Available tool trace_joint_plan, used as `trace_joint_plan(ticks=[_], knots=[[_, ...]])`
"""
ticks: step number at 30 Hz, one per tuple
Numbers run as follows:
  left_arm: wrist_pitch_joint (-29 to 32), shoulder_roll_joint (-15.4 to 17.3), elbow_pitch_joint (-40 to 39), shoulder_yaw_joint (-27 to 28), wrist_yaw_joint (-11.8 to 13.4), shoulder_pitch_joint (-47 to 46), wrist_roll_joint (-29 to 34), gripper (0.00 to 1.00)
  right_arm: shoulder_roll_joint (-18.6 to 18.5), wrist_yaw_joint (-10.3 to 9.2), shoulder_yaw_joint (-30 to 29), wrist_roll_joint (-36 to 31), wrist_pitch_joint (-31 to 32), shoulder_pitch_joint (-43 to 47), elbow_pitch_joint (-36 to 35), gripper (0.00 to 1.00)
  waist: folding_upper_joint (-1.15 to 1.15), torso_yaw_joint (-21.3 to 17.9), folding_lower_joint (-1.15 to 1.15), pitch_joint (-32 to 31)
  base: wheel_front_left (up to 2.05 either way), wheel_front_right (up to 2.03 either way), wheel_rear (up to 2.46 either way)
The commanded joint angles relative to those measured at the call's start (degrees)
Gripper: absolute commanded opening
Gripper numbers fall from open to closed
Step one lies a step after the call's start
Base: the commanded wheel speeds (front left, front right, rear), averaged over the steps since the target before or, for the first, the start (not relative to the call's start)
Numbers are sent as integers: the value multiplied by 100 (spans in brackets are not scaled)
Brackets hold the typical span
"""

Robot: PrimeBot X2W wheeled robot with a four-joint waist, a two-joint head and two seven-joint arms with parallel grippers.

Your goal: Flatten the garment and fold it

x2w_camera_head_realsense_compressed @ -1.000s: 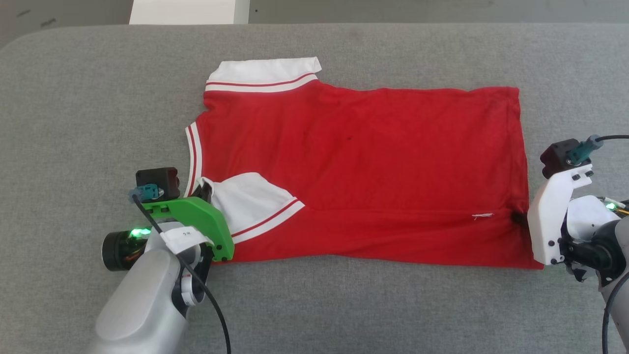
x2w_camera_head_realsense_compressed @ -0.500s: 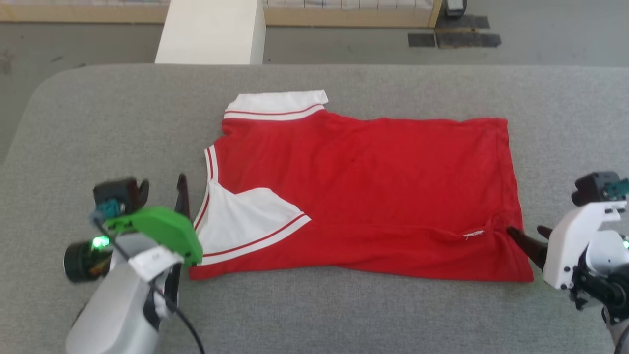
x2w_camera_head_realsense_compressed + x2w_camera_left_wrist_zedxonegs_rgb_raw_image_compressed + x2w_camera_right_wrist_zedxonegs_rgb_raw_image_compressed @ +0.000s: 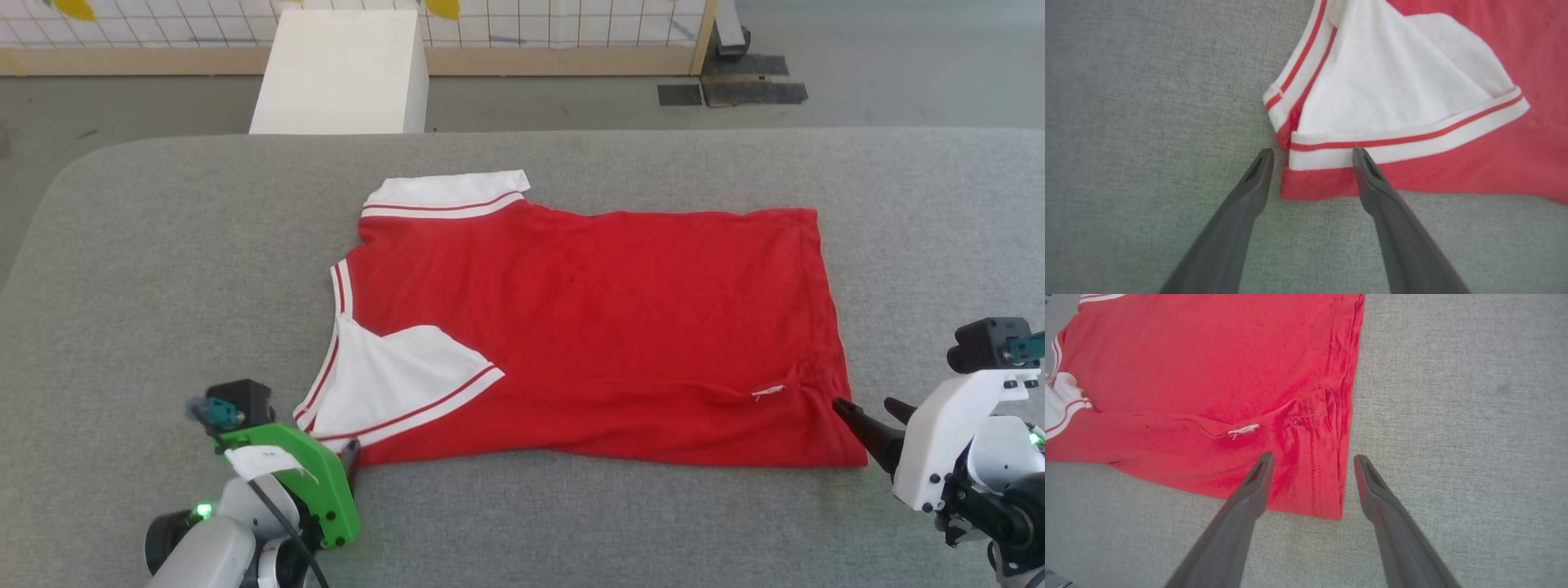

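The garment lies spread flat on the grey surface between the two sets of jaws, its collar end toward the left jaws and its hem toward the right jaws. Its near long edge is folded over onto the red body, and one white sleeve with a red-striped cuff rests on top of the red cloth just ahead of the left jaws. The other sleeve lies at the far edge, well beyond them. The left jaws stand wide open and hold nothing. In the left wrist view one of the fingers is over bare grey fabric and the other is over the red corner below the striped cuff, so that corner sits between the tips; whether either tip touches the cloth cannot be told. The right jaws are likewise spread wide and empty, with the near hem corner between them, one finger over wrinkled red cloth and the other over bare surface. A small white thread lies on the red cloth just past that finger's tip. A white box stands on the floor well beyond the left jaws.
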Motion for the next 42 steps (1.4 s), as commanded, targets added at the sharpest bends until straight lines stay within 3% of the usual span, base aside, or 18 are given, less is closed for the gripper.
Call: trace_joint_plan(ticks=[1,8,9,10,11,16,23,32,39,40,41,42], knots=[[190,82,32,-73,38,41,-66,100,33,-9,-24,-41,35,70,-61,100,0,-42,0,64,0,0,0],[621,105,319,-286,11,-91,-80,100,-11,-9,-45,-146,150,159,-268,100,0,-86,0,193,0,0,0],[584,97,352,-278,-6,-107,-83,62,-32,-9,-39,-174,182,194,-328,100,0,-85,0,201,0,0,0],[548,91,383,-274,-29,-115,-86,13,-58,-9,-33,-213,228,238,-403,100,0,-83,0,206,0,0,0],[515,89,399,-269,-51,-120,-89,0,-82,-9,-32,-252,274,278,-466,100,0,-77,0,210,0,0,0],[247,93,320,-160,-73,-100,-95,0,-233,-9,-34,-607,733,565,-820,100,0,-22,0,203,0,0,0],[71,147,-60,-74,44,7,-54,0,-13,-9,39,-1184,1394,551,-852,100,0,19,0,269,0,0,0],[62,113,-407,-151,185,-37,51,0,202,-9,399,-1991,1034,-43,-92,100,0,198,0,565,0,0,0],[45,90,-403,-172,221,-29,52,0,127,-9,922,-1891,928,-45,361,100,0,215,0,640,0,0,0],[43,90,-399,-173,225,-23,49,0,109,-9,951,-1846,940,-55,397,79,0,208,0,641,0,0,0],[41,90,-396,-172,227,-18,45,0,100,-9,955,-1809,933,-71,411,21,0,201,0,639,0,0,0],[40,94,-393,-171,226,-12,40,0,85,-9,956,-1754,926,-91,417,0,0,192,0,631,0,0,0]])
